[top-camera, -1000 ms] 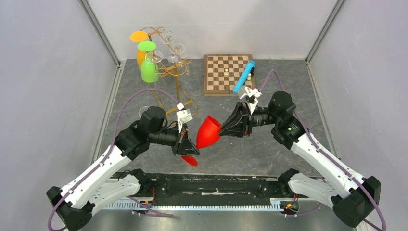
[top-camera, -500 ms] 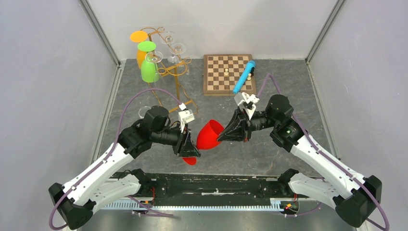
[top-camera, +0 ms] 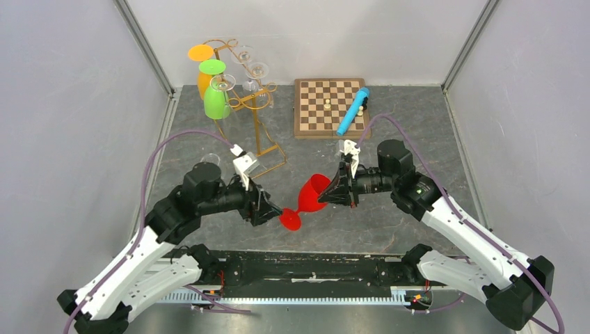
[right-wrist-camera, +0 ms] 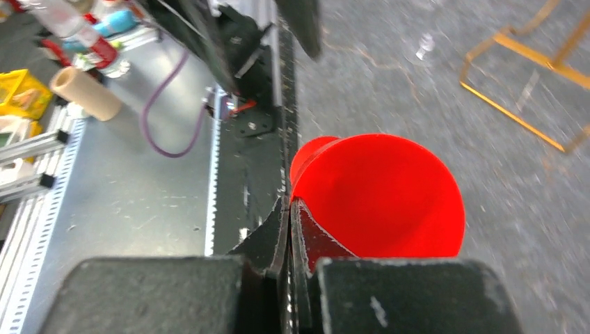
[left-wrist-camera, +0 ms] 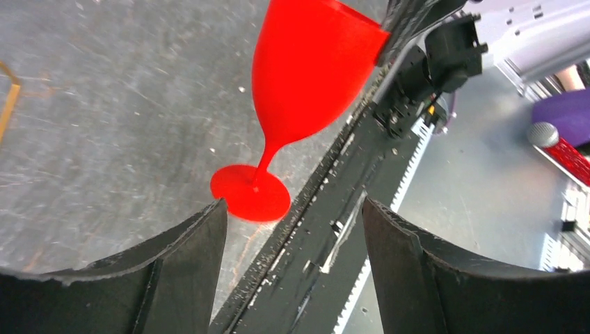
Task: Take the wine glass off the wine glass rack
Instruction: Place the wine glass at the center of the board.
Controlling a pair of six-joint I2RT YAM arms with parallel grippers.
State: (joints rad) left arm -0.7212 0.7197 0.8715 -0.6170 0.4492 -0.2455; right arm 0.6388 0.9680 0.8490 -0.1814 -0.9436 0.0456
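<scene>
Glass (top-camera: 314, 195) — red, tilted — is pinched at its rim by the clenched right hand (top-camera: 335, 191), high over the surface (top-camera: 417, 139) and well apart from the rack (top-camera: 259, 136); left hand (top-camera: 273, 211) unclenched, fingers (left-wrist-camera: 188, 264) spread wide just beside the foot

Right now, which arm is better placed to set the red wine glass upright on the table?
Right: the right pincer is shut on the rim of the red wine glass; the left pincer stands open beside its foot, gripping nothing.
</scene>
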